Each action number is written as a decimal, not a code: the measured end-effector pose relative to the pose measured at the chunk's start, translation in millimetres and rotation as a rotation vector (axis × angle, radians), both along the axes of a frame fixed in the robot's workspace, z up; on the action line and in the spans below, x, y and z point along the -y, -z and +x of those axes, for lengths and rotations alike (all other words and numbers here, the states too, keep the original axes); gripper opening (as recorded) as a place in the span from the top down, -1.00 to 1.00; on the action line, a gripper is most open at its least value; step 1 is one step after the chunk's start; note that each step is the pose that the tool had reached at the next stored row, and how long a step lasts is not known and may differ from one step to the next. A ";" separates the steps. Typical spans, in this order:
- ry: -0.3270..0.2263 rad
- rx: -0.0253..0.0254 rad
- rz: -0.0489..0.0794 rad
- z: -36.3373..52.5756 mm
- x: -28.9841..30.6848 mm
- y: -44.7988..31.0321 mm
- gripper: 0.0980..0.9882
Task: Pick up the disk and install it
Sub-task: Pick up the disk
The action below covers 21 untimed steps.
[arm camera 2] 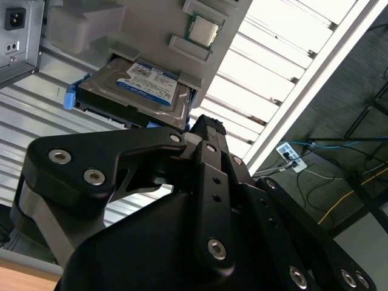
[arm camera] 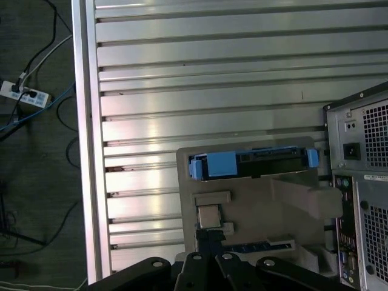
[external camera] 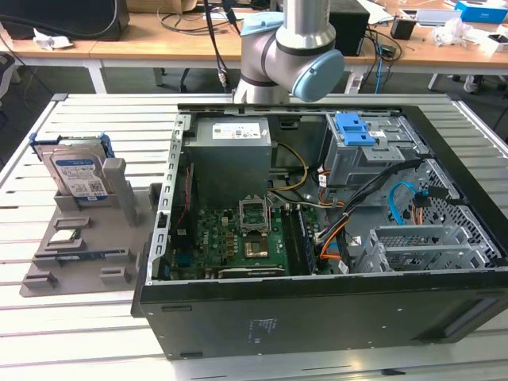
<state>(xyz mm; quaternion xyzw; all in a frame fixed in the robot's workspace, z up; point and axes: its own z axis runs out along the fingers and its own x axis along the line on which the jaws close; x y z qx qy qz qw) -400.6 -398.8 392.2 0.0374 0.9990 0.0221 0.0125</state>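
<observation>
"One disk (external camera: 77,171), is that all it's after? Where is it?"

"Over at the exterior view's left, standing on edge and leaning in a slot at the far end of that grey holder (external camera: 87,254) on the table (external camera: 79,333). Silver drive, white-and-blue label, blue carrier round it."

"And the gripper (arm camera: 209,233)?"

"Up over the holder. In the first wrist view its tip sits just in front of the little processor chip (arm camera: 209,216), with the disk's (arm camera: 267,162) dark edge and blue tabs beyond that. In the second wrist view the gripper (arm camera 2: 203,121) crosses in front of the disk's (arm camera 2: 142,85) lower corner, though I can't say it touches."

"Jaws?"

"Pressed together, as far as I can make out, with nothing between them."

"The computer?"

"The black case (external camera: 317,302) lies open on its side, just right of the holder. Grey power supply (external camera: 234,155) at the far left inside, green board nearer us, a blue bracket (external camera: 353,128) on the metal drive cage at the far right. The arm (external camera: 294,48) rises behind the case."
</observation>
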 end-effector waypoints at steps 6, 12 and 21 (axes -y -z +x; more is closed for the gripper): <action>-0.061 0.0000 0.000 0.0 0.0 0.0 0.98; -0.165 0.0000 0.000 0.1 0.0 0.0 0.98; -0.251 0.0000 0.000 0.0 0.0 0.0 0.98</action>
